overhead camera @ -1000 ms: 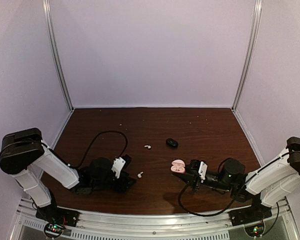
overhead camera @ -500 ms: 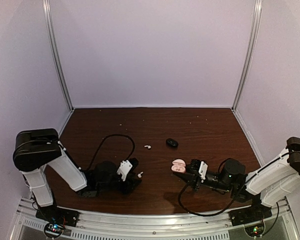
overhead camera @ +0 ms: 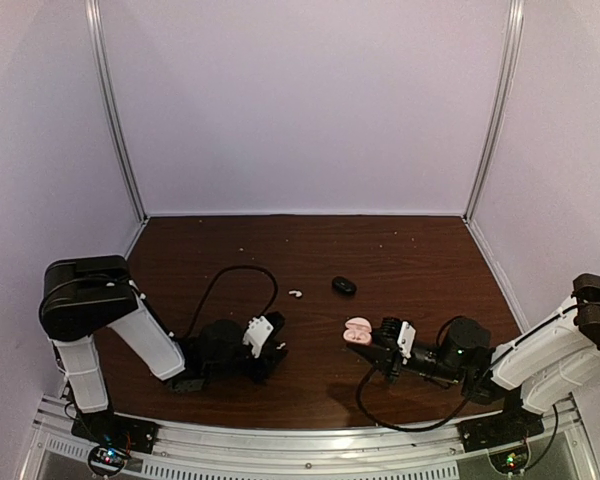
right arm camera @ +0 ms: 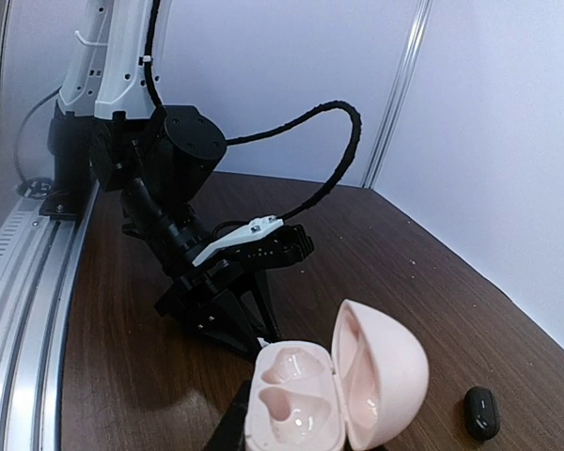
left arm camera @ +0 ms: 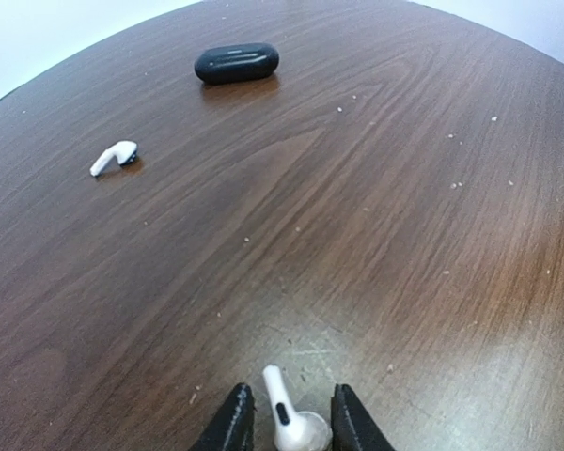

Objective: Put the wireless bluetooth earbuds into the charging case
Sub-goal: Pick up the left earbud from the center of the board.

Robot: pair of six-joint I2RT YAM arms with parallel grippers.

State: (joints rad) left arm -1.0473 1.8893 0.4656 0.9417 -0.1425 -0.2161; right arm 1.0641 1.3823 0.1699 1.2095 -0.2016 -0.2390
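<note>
Down low on the dark wood-grain surface (left arm camera: 423,244), the left jaws stand narrow either side of a glossy white stemmed earbud (left arm camera: 276,395). Pinched or not, can't tell. That wrist view shows the second white earbud (left arm camera: 113,157) and a smooth closed black case (left arm camera: 236,63) clearly. Over right, the right jaws are clamped on the open, rounded pink charging case (right arm camera: 334,385), its moulded sockets seen best by its own wrist camera.

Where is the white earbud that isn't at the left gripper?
Top view: the loose white earbud lies mid-table, just left of the black case and beyond the left gripper.
</note>
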